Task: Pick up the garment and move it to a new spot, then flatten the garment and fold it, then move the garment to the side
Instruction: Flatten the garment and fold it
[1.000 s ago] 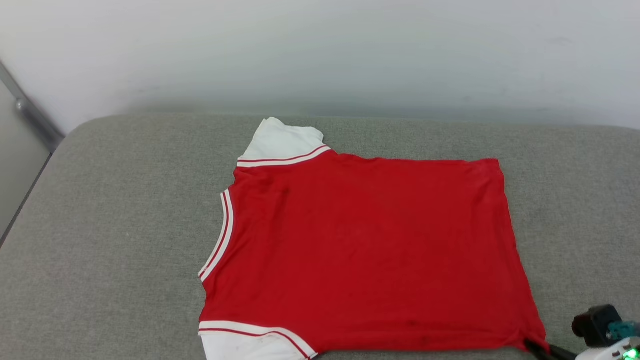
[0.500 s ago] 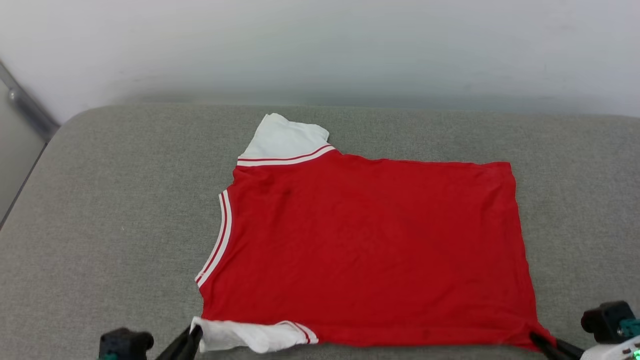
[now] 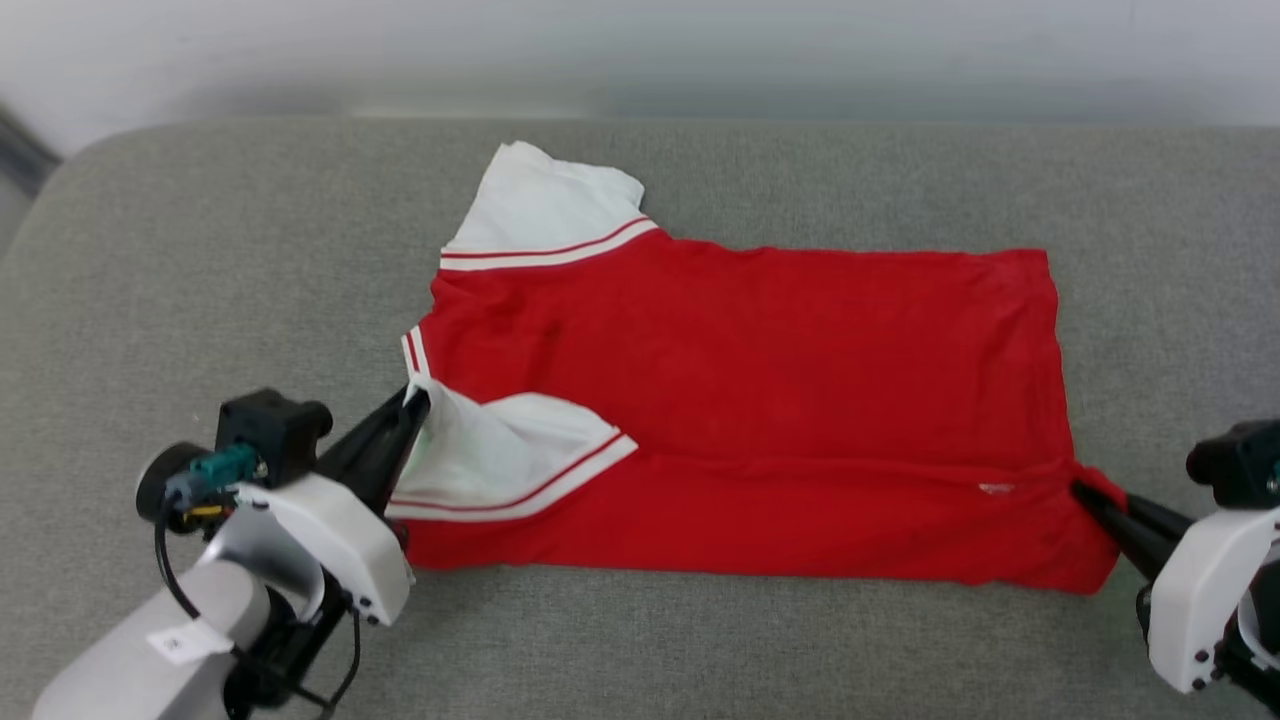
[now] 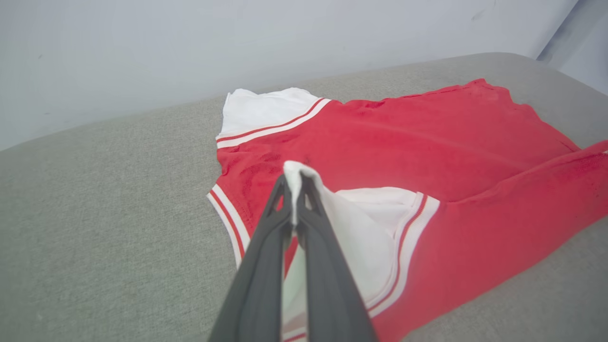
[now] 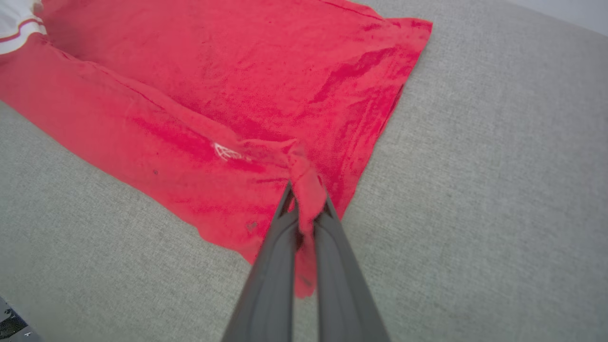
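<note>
Red with two white sleeves, the one garment (image 3: 780, 360) lies across the middle of the grey cushion (image 3: 180, 260), its near long edge folded up over the body. Of the two grippers, the left gripper (image 3: 417, 398) is clamped tight on the near sleeve (image 3: 500, 440) and the right gripper (image 3: 1083, 490) is pinched on the near hem corner. Bare cushion lies open left, right and front. The far sleeve (image 3: 540, 205) nears the back edge.
</note>
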Tool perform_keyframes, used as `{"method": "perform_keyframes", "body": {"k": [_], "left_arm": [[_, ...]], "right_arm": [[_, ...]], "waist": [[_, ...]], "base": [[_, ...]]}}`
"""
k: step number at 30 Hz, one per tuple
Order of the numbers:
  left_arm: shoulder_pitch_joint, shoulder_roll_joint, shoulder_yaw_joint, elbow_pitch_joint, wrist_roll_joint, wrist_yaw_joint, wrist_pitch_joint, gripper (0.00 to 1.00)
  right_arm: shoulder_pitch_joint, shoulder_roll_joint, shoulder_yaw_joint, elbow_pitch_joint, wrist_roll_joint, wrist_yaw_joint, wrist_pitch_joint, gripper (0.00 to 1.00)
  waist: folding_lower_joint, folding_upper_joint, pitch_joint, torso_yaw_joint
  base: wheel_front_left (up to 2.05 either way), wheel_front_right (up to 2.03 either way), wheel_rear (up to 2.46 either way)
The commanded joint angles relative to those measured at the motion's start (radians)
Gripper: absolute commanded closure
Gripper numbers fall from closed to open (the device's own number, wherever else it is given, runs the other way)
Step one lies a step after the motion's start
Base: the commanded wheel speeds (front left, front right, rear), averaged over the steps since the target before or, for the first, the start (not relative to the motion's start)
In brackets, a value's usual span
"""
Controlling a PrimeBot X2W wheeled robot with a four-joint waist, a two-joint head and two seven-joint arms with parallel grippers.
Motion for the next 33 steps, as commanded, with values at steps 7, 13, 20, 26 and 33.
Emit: {"method": "perform_keyframes", "body": {"k": [7,13,20,26,33], "left_arm": [[-0.102,-0.044,-0.011,0.154,0.01,-0.055,0.011,1.0],[-0.115,-0.095,-0.041,0.302,0.003,-0.095,0.005,1.0],[-0.135,-0.159,-0.062,0.449,-0.008,-0.149,-0.014,0.8],[-0.176,-0.15,-0.054,0.483,0.008,-0.163,-0.044,0.0],[-0.235,-0.066,-0.038,0.381,0.001,-0.154,0.041,0.0]], "right_arm": [[-0.114,-0.003,0.054,0.053,0.013,-0.001,0.019,1.0],[-0.183,0.014,0.115,0.133,0.007,-0.001,-0.012,1.0],[-0.229,0.029,0.178,0.221,0.026,-0.001,-0.054,0.6],[-0.234,0.003,0.191,0.212,0.032,-0.001,-0.106,0.0],[-0.195,-0.024,0.156,0.159,0.039,-0.001,-0.127,0.0]], "waist": [[-0.0002,0.0,0.089,-0.021],[-0.0002,0.0,0.125,-0.025],[-0.0002,0.0,0.114,-0.013],[-0.0002,0.0,0.051,0.002],[-0.0002,0.0,-0.015,0.019]], "base": [[0.0,0.0,0.0],[0.0,0.0,0.0],[0.0,0.0,0.0],[0.0,0.0,0.0],[0.0,0.0,0.0]]}}
